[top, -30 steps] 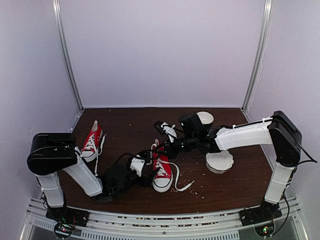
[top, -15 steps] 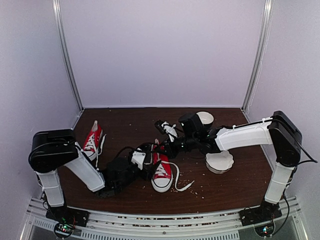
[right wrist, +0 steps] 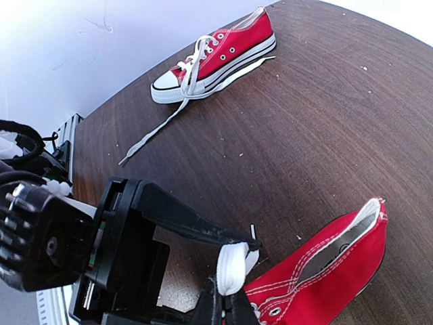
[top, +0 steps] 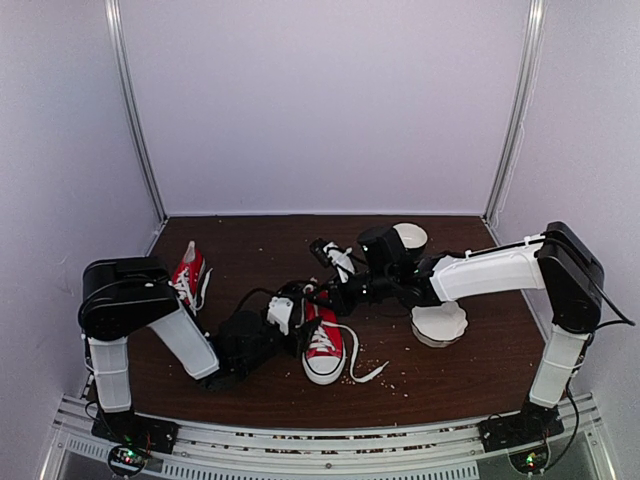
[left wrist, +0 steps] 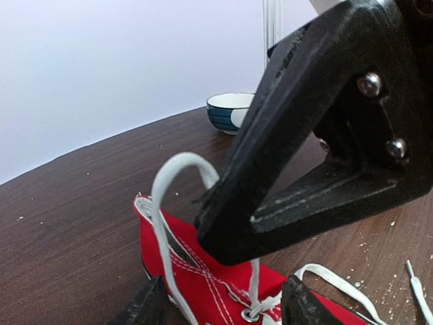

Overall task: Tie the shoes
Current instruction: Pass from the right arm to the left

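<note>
Red canvas sneaker [top: 324, 345], smooth white rubber toe. The right end effector [right wrist: 225, 305] is clamped on its flat white lace loop [right wrist: 232, 265]; the left end effector [left wrist: 223, 308] gapes astride the sneaker.

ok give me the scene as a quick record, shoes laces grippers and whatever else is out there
centre shoe: on its sole, toe toward the arm bases, untied
lace loop: raised above the centre shoe
right gripper: shut on the lace loop
left gripper: open, low over the centre shoe
second shoe: apart at the far left, untied
bowl: behind the centre shoe
white dish: right of the centre shoe
</note>
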You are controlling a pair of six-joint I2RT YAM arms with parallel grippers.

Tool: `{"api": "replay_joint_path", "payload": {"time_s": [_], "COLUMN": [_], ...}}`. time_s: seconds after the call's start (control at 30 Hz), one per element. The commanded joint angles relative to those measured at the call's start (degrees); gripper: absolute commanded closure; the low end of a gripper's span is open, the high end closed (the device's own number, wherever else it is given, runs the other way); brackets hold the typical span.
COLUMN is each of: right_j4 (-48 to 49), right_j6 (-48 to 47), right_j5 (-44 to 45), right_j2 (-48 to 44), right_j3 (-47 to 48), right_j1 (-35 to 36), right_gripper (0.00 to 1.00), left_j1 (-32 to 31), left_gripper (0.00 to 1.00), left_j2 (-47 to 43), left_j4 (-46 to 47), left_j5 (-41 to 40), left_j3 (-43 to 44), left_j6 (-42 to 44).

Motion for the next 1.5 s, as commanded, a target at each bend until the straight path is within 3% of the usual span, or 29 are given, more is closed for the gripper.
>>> {"api": "replay_joint_path", "payload": {"time_s": [0.0, 0.33, 0.47, 0.63, 0.77, 0.97, 1.07, 1.2, 1.33, 1.47], "right_j4": [2.24, 2.19, 0.99, -5.84, -18.92, -37.66, -39.09, -39.80, -47.81, -48.95], "right_j6": [0.92, 0.99, 0.48, -2.93, -8.33, -22.81, -29.02, -37.38, -40.36, -42.73], "right_j5": [0.87, 0.97, 2.45, 9.93, 16.07, 13.09, 14.45, 13.81, 16.27, 18.19], "right_j2": [-1.88, -1.93, -2.52, -7.07, -14.60, -24.80, -26.80, -21.60, -11.57, -6.30], "right_j3": [-0.37, -0.44, -0.42, -0.36, 1.81, -2.35, -6.86, -9.06, -3.44, -1.56], "right_j1": [-0.24, -0.29, -0.24, -0.28, -0.08, 1.82, 4.24, 7.98, 9.09, 9.05], "right_gripper": [1.00, 1.00, 0.99, 0.67, 0.60, 0.54, 0.52, 0.51, 0.49, 0.48], "left_j1": [-0.02, -0.05, 0.00, 0.00, 0.58, 3.09, 3.16, 3.48, 4.39, 4.96], "left_gripper": [0.48, 1.00, 1.00, 1.00, 1.00, 1.00, 1.00, 1.00, 1.00, 1.00], "left_j2": [1.55, 2.87, 3.21, 4.24, 4.17, 1.91, -0.12, -2.65, -6.34, -8.34], "left_j4": [3.65, 5.22, 5.80, 9.06, 10.59, 10.34, 6.50, 3.35, -0.42, -5.05], "left_j5": [1.82, 3.43, 4.29, 3.39, 4.42, 9.07, 9.84, 11.36, 11.73, 12.24], "left_j3": [1.95, 3.26, 2.99, 2.17, 1.78, -0.41, -0.48, -0.98, -1.73, -1.12], "left_j6": [-1.45, -1.86, -2.60, -2.25, -1.88, -5.20, -4.56, -4.72, -5.06, -4.75]}}
